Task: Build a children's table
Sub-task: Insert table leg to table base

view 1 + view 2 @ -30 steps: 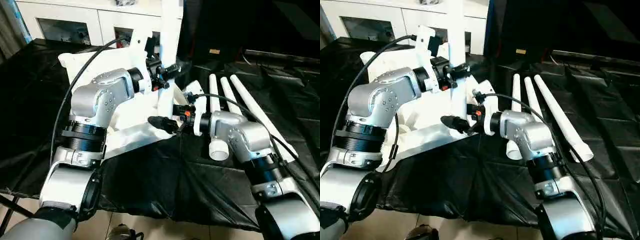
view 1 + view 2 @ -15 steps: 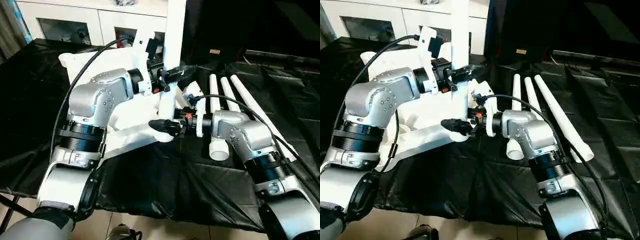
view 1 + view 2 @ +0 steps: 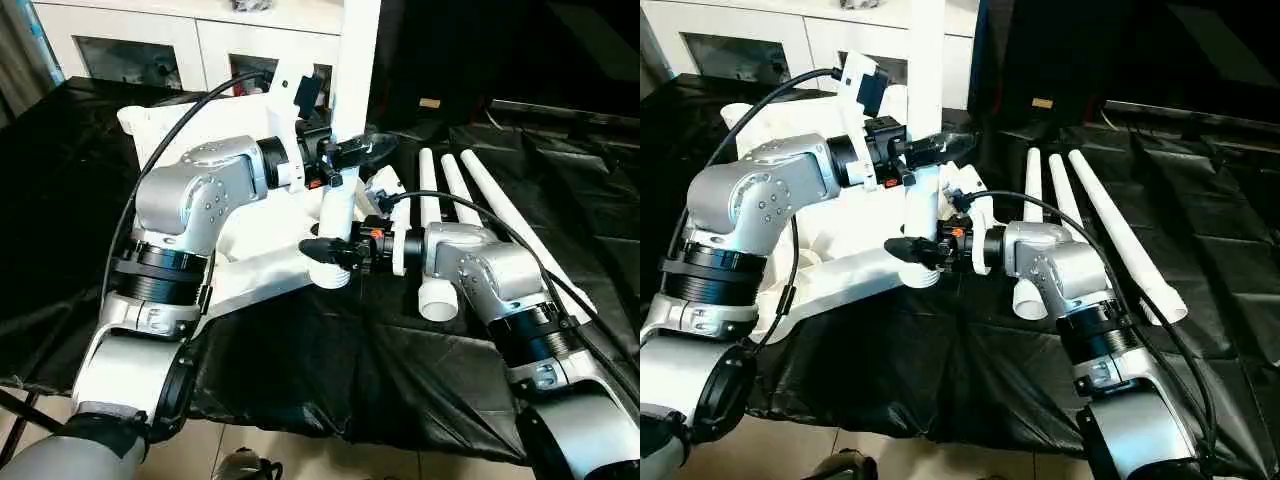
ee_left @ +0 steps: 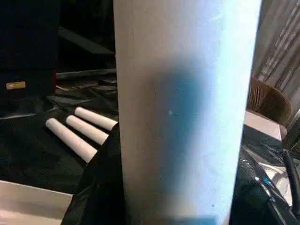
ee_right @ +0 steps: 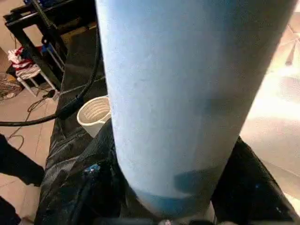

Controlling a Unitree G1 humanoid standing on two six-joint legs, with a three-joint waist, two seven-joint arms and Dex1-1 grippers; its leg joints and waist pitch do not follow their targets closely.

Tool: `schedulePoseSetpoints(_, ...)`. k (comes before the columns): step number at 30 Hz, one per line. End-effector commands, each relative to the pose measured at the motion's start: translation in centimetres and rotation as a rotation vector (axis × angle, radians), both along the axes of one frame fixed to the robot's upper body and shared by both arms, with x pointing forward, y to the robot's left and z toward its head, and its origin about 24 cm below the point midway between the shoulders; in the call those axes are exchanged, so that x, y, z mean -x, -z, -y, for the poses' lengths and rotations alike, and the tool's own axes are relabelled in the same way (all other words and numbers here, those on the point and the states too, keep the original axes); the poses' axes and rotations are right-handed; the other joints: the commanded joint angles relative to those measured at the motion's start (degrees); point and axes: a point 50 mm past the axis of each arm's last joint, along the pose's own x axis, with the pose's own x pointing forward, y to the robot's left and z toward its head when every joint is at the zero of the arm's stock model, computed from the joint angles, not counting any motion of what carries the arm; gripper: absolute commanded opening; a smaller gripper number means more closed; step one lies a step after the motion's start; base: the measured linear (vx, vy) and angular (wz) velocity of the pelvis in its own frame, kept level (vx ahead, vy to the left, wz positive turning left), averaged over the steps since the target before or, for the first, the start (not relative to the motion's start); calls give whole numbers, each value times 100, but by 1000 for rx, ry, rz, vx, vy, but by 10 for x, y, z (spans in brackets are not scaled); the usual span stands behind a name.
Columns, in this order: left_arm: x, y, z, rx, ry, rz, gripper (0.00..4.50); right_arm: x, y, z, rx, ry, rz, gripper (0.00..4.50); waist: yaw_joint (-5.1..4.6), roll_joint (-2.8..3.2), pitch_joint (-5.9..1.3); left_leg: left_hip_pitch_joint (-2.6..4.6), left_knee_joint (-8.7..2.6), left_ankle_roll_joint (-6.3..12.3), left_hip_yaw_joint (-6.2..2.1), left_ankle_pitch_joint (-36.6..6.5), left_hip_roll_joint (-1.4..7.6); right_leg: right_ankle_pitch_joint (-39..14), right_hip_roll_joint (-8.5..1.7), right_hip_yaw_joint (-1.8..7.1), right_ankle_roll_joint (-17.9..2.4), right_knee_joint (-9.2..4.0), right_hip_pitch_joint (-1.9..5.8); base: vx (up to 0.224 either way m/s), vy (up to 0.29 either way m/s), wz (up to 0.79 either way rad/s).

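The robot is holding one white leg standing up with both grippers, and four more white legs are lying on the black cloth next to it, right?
Not four. The left eye view shows three legs lying on the black cloth. The rest is right: the left gripper and right gripper both hold the upright leg.

Both forearms are rounded silver castings dotted with small screws, each joined to a ribbed black collar and a glossy silver upper segment. A black cable loops over each arm to its white wrist housing. The left gripper (image 3: pixel 352 152) and right gripper (image 3: pixel 325 250) have black fingers, with small red-orange marks at their bases.
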Motion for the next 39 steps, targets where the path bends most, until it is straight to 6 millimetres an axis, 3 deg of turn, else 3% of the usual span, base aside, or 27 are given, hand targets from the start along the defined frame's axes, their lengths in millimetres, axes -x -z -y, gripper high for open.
schedulePoseSetpoints(1,6,-3,5,-5,50,22,181,-2,-8,0,-10,-7,38,233,-11,9,-483,200,-422,-220,-146,-857,252,-604,-496,237,-1217,-357,270,0,0,0)
schedulePoseSetpoints(4,5,-3,5,-10,52,19,181,-2,-10,-1,-20,0,50,270,-14,11,-480,203,-425,-232,-147,-886,255,-636,-499,239,-1215,-359,268,0,0,0)
schedulePoseSetpoints(5,5,-3,5,-11,52,18,181,-3,-11,-1,-17,6,59,272,-4,76,-485,205,-421,-246,-155,-889,252,-623,-505,240,-1220,-355,262,0,0,0)
schedulePoseSetpoints(6,5,-3,5,-12,52,18,181,-4,-11,0,-14,12,67,280,-17,38,-485,203,-422,-249,-146,-896,250,-572,-490,239,-1219,-360,265,0,0,0)
schedulePoseSetpoints(14,6,-1,5,-28,65,19,181,-5,-13,0,-29,12,67,286,-18,47,-490,207,-423,-251,-149,-916,248,-492,-487,236,-1263,-351,275,0,0,0)
schedulePoseSetpoints(16,7,-1,5,-28,66,19,181,-4,-12,0,-28,5,63,250,-16,43,-489,205,-421,-244,-148,-916,247,-491,-488,237,-1264,-351,278,0,0,0)
schedulePoseSetpoints(25,7,-2,4,-30,71,23,181,-2,-9,-1,-24,-14,47,195,-17,40,-486,208,-426,-249,-150,-931,251,-531,-491,237,-1263,-353,275,0,0,0)
schedulePoseSetpoints(39,7,-4,6,-33,78,32,181,0,-6,-2,-23,-23,47,190,-13,87,-499,209,-418,-270,-156,-931,247,-360,-486,233,-1309,-338,283,0,0,0)
